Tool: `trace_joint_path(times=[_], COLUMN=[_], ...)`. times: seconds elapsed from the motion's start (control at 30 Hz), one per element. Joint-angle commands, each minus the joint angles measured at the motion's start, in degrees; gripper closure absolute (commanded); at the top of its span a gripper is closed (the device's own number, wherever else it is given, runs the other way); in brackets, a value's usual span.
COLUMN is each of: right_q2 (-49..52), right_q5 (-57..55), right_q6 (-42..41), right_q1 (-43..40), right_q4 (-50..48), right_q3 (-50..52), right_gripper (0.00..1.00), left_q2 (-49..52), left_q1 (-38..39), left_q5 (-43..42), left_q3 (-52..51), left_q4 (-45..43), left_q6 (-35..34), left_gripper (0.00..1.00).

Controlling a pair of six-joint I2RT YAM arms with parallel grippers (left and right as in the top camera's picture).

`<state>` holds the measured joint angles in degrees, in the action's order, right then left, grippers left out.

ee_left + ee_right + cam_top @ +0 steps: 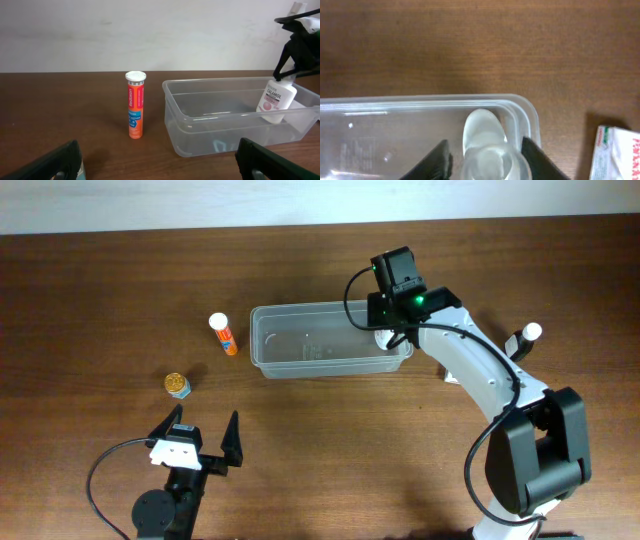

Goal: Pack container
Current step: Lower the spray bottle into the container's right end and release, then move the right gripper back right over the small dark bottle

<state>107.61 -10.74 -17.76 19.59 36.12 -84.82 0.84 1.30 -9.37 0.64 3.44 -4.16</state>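
The lotion bottle [276, 100] is being let go, tilted, by the right gripper [487, 162] inside the right end of the clear container [220, 118], set centrally on the table [100, 280] — placing is judged in hand. The release is already under way; the left gripper [200, 437] is spread, empty, well apart.

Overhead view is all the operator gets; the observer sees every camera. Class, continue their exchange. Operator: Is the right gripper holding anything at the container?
Observer: It is just letting go. The left wrist view shows the right gripper opening around a white bottle with a pink label, tilted inside the container.
Operator: Is the orange tube lying down?
Observer: No. The orange tube stands upright, white cap on top, beside the container and apart from it.
Operator: Anything hidden under the arm?
Observer: The right wrist view shows a white printed box outside the container's rounded corner.
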Motion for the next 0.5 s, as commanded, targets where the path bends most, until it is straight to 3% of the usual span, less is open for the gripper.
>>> trace_joint_path(times=[0.0,0.27,0.47], right_q2=[-2.6,-6.0,-9.8], right_q5=[-1.6,-3.6,-14.3], right_q6=[1.0,4.1,4.0], right_q1=[0.2,0.2,-2.6], right_q4=[1.8,12.6,25.9], right_q3=[-4.7,-16.9,-27.0], right_gripper=[0.57,0.45,0.35], left_q2=[-0.5,-0.5,-0.5], left_q1=[-0.3,-0.3,-0.3], left_q5=[0.4,0.4,0.4], left_q3=[-0.1,-0.1,-0.1], left_q4=[0.3,0.3,0.3], left_q6=[-0.3,-0.3,-0.3], left_gripper=[0.01,0.01,0.01])
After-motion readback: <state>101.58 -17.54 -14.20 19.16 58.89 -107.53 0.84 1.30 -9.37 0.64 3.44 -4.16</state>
